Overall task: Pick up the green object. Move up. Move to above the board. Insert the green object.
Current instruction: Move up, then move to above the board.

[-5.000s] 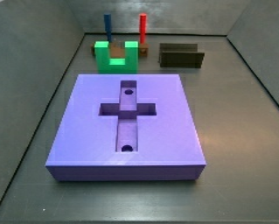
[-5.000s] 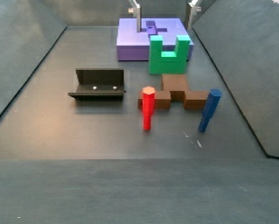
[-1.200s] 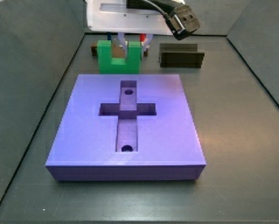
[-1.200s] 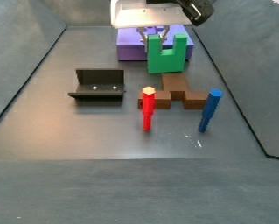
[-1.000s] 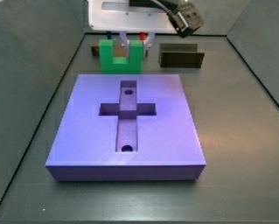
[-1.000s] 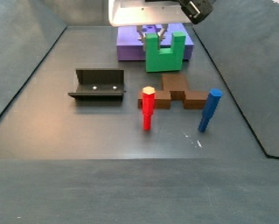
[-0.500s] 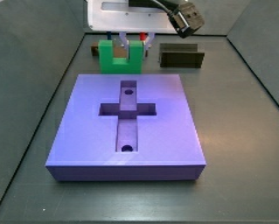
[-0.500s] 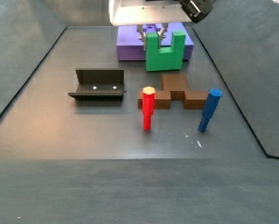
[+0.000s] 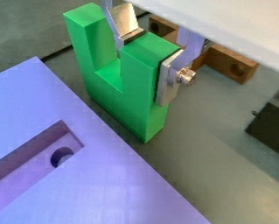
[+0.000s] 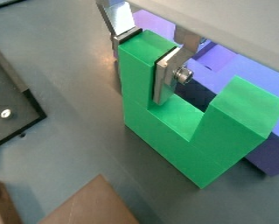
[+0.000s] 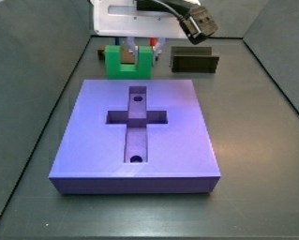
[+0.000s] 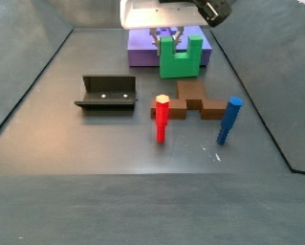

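Observation:
The green object (image 9: pixel 118 92) is a bright green U-shaped block standing prongs up beyond the far end of the purple board (image 11: pixel 171 141). My gripper (image 9: pixel 145 54) is shut on one of its prongs, with a silver finger inside the notch and the other finger on the prong's outer face. The same grip shows from the other side, gripper (image 10: pixel 142 54) on green object (image 10: pixel 188 149). In both side views the gripper (image 11: pixel 142 47) (image 12: pixel 181 40) hangs over the block (image 11: pixel 124 62) (image 12: pixel 181 65). Whether the block still touches the floor I cannot tell.
A dark olive U-shaped block (image 11: pixel 194 61) (image 12: pixel 106 93) lies beside the green one. Brown blocks (image 12: pixel 200 99), a red peg (image 12: pixel 162 118) and a blue peg (image 12: pixel 228 120) stand past it, away from the board (image 12: pixel 144 48). Grey walls enclose the floor.
Five seconds ago the arm was mostly out of view and the green block stood alone. Now the gripper is down and shut on one prong. Over the last second the gripper has begun to move.

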Tool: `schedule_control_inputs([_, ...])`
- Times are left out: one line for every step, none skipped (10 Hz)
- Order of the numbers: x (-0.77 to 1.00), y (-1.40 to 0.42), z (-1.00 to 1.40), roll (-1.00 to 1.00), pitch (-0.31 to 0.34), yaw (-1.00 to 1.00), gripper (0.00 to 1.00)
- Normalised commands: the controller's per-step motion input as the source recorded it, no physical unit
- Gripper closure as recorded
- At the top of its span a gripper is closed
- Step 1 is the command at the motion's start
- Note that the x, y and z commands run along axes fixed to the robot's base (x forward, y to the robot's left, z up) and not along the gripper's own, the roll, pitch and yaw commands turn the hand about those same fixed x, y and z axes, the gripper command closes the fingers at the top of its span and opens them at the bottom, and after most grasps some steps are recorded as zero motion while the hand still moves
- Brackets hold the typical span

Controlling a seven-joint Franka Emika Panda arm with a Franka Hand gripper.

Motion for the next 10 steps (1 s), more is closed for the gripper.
schedule_control_inputs([-0.02, 0.06, 0.82, 0.01, 0.032, 0.03, 1.00])
schedule_control_inputs([-0.06, 0.05, 0.65, 0.00, 0.073, 0.03, 1.00])
schedule_control_inputs([-0.02, 0.01, 0.26, -0.04, 0.040, 0.01, 1.00])
schedule_control_inputs([0.00, 0.00, 1.40, 0.00, 0.000, 0.00, 1.00])
schedule_control_inputs([-0.01, 0.00, 1.40, 0.00, 0.014, 0.00, 1.00])
schedule_control_inputs([-0.05, 0.00, 1.40, -0.02, 0.019, -0.01, 1.00])
schedule_control_inputs([-0.01, 0.01, 1.40, -0.04, 0.006, -0.01, 1.00])
schedule_control_inputs([0.04, 0.00, 1.40, -0.05, 0.041, 0.00, 1.00])
schedule_control_inputs([0.01, 0.00, 0.89, -0.04, 0.092, -0.01, 1.00])
schedule_control_inputs([0.01, 0.01, 0.46, -0.04, 0.070, -0.01, 1.00])
